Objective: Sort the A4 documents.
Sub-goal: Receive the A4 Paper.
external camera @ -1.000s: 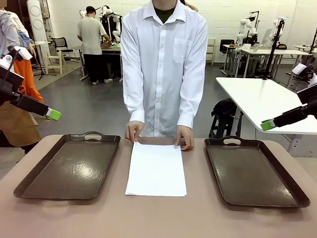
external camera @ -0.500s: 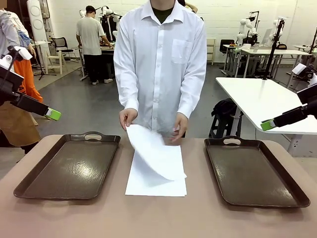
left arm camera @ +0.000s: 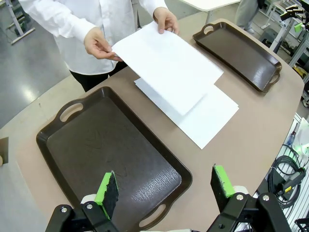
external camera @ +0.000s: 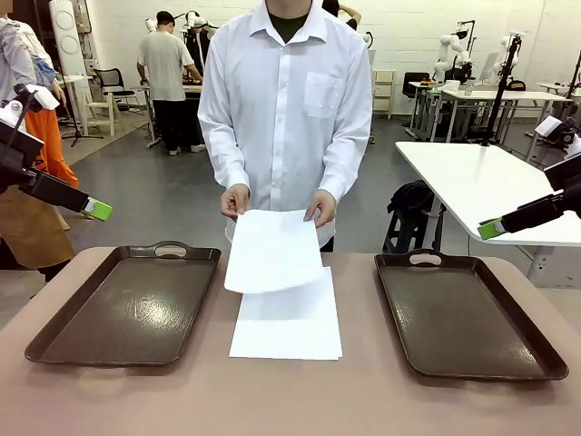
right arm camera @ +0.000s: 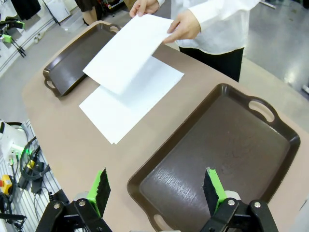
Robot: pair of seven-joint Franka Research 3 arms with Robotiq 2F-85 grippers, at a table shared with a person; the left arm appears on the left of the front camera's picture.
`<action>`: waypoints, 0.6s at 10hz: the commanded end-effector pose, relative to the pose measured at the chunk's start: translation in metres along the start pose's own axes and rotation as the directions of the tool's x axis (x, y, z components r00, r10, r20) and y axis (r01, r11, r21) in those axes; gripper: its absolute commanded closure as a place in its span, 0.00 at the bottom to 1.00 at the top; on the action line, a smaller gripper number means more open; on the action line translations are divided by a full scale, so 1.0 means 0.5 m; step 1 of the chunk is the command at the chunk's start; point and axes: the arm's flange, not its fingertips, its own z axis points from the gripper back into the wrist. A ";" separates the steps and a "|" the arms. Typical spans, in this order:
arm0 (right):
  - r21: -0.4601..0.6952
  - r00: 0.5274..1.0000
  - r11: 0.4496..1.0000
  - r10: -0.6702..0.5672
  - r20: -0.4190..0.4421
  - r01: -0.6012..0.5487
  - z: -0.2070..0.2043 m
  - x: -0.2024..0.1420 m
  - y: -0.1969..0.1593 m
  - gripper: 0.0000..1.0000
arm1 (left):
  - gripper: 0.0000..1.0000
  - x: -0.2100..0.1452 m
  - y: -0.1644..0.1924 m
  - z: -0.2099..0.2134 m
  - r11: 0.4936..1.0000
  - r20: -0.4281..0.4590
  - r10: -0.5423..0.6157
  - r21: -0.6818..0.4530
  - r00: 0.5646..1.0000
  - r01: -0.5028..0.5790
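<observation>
- The top sheet (external camera: 272, 250) hangs in the air above the stack (external camera: 289, 331), pinched at its far corners by the person's hands (external camera: 235, 201). It sags, so a grab at its loose near edge may crumple or miss it.
- The left gripper (left arm camera: 165, 187) and right gripper (right arm camera: 157, 189) are raised at their own sides, jaws spread wide and empty. If both reach for the middle at once, they could collide.
- The stack lies between the left tray (external camera: 127, 309) and right tray (external camera: 463, 318) (nothing pins it), so a brushing finger could fan the sheets or lift two together.
- The table (external camera: 290, 400) is smooth and tan, so flat paper offers little edge to grip.
- The room is an open lab with a grey floor, a white table (external camera: 472, 177) and people farther off.
</observation>
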 end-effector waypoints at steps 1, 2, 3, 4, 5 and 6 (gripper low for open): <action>0.016 1.000 1.000 0.001 0.007 -0.001 -0.004 -0.001 -0.003 0.00 | 0.00 -0.001 0.001 -0.001 1.000 0.001 -0.001 -0.006 1.000 0.001; 0.016 1.000 1.000 0.001 0.007 -0.001 -0.004 -0.001 -0.003 0.00 | 0.00 -0.001 0.001 -0.001 1.000 0.001 -0.001 -0.006 1.000 0.001; 0.016 1.000 1.000 0.001 0.007 -0.001 -0.004 -0.001 -0.003 0.00 | 0.00 -0.001 0.001 -0.001 1.000 0.001 -0.001 -0.006 1.000 0.001; 0.016 1.000 1.000 0.001 0.007 -0.001 -0.004 -0.001 -0.003 0.00 | 0.00 -0.001 0.001 -0.001 1.000 0.001 -0.001 -0.006 1.000 0.001; 0.016 1.000 1.000 0.001 0.007 -0.001 -0.004 -0.001 -0.003 0.00 | 0.00 -0.001 0.001 -0.001 1.000 0.001 -0.001 -0.006 1.000 0.001; 0.016 1.000 1.000 0.001 0.007 -0.001 -0.004 -0.001 -0.003 0.00 | 0.00 -0.001 0.001 -0.001 1.000 0.001 -0.001 -0.006 1.000 0.001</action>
